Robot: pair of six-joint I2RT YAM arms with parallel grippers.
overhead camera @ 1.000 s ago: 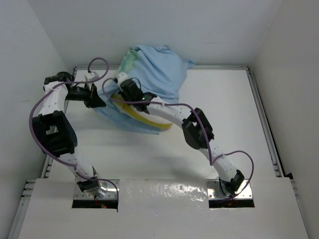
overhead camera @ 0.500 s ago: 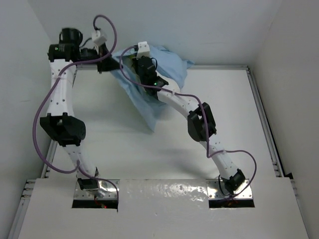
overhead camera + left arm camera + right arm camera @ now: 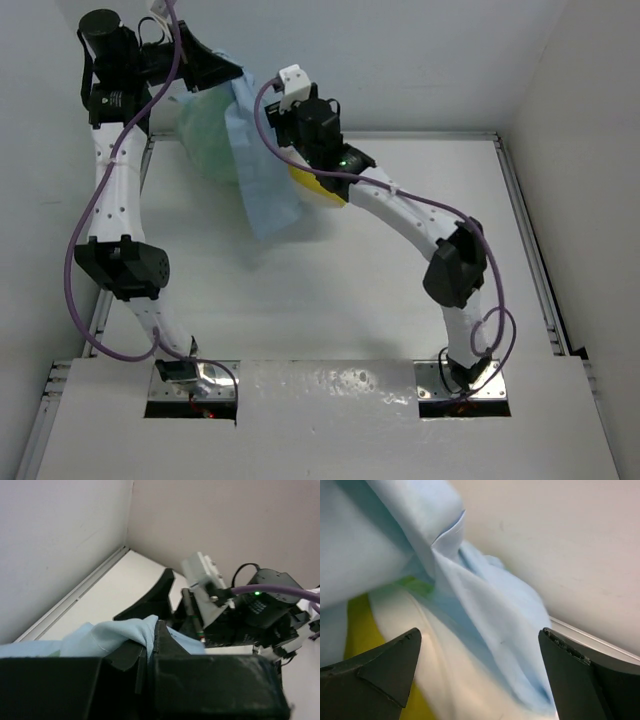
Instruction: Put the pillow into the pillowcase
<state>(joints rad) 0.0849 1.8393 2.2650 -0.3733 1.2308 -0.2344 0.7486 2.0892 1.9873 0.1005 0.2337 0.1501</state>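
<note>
The pillowcase [image 3: 258,170] has been hoisted higher off the surface [image 3: 300,300], its limp, light hem pinched in the left gripper [image 3: 150,641], while the right gripper [image 3: 479,635] is held wide-jawed by the soft pillow [image 3: 318,188] peeking beneath.

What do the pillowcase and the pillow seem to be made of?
The pillowcase: probably thin woven cloth, since it hangs in soft folds from the left gripper. Its light blue face looks matte; the sheen of the green face is hard to judge. The pillow: smooth white fabric with a yellow band, matte. Its filling cannot be seen.
</note>
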